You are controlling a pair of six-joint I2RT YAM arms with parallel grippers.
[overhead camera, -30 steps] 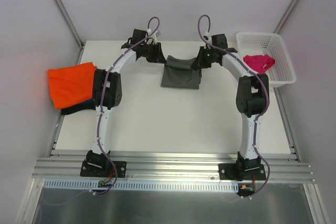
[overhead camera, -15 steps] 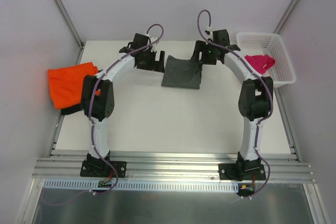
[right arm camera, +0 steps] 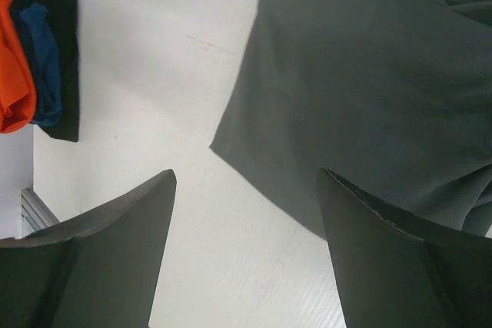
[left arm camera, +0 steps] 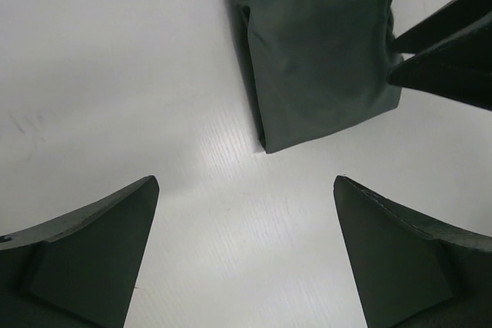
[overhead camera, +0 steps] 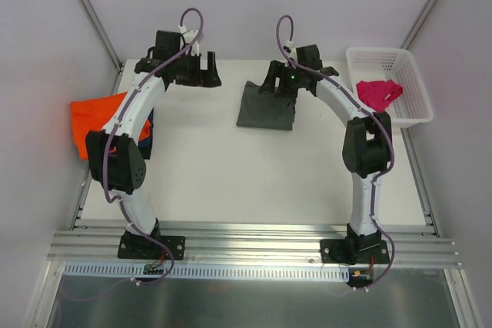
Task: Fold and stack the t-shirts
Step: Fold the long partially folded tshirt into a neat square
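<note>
A dark grey t-shirt (overhead camera: 266,107) lies folded into a rectangle at the back middle of the table, with nothing holding it. My left gripper (overhead camera: 211,79) hovers open to its left, over bare table (left arm camera: 244,182); the grey t-shirt (left arm camera: 323,59) is ahead of it. My right gripper (overhead camera: 270,87) stands open well above the shirt's back part, its jaws (right arm camera: 246,174) clear of the grey cloth (right arm camera: 369,82). An orange t-shirt (overhead camera: 94,119) rests on a navy one (right arm camera: 44,59) at the left edge. A magenta-pink t-shirt (overhead camera: 378,91) lies crumpled in the basket.
The white lattice basket (overhead camera: 400,67) sits at the back right corner of the table. The pile at the left hangs partly over the table's left edge. The right gripper's fingers (left arm camera: 450,51) show at the right of the left wrist view.
Both grippers have opened and let go of the grey t-shirt, which has dropped flat and folded. The left arm has swung away to the left; the right gripper has shifted slightly left.
</note>
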